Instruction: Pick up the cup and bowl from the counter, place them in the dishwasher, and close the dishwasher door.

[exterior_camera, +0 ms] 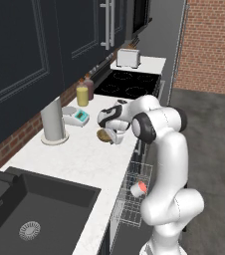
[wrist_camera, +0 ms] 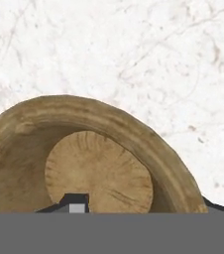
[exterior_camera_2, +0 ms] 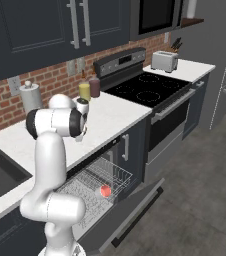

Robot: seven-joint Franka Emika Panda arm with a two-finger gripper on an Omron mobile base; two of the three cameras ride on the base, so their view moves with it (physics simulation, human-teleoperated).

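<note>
The tan wooden bowl (exterior_camera: 103,135) (wrist_camera: 99,173) sits upright on the white marbled counter (exterior_camera: 69,159) near its front edge. My gripper (exterior_camera: 111,137) (wrist_camera: 143,206) points down over it and is open. One fingertip (wrist_camera: 75,204) is inside the bowl, the other just outside its right rim, and the inner one stands apart from the wall. The whitish cup (exterior_camera: 138,188) (exterior_camera_2: 105,190) with a red inside lies on its side in the pulled-out wire rack (exterior_camera_2: 92,180) of the dishwasher. The dishwasher door (exterior_camera_2: 130,212) hangs open below the rack.
A tall grey cylinder (exterior_camera: 53,122) and a small teal scale (exterior_camera: 78,116) stand left of the bowl, with a yellow jar (exterior_camera: 82,95) and a dark jar (exterior_camera: 89,88) behind. The black sink (exterior_camera: 30,214) lies nearer, the cooktop (exterior_camera: 127,83) and toaster (exterior_camera: 128,58) farther along.
</note>
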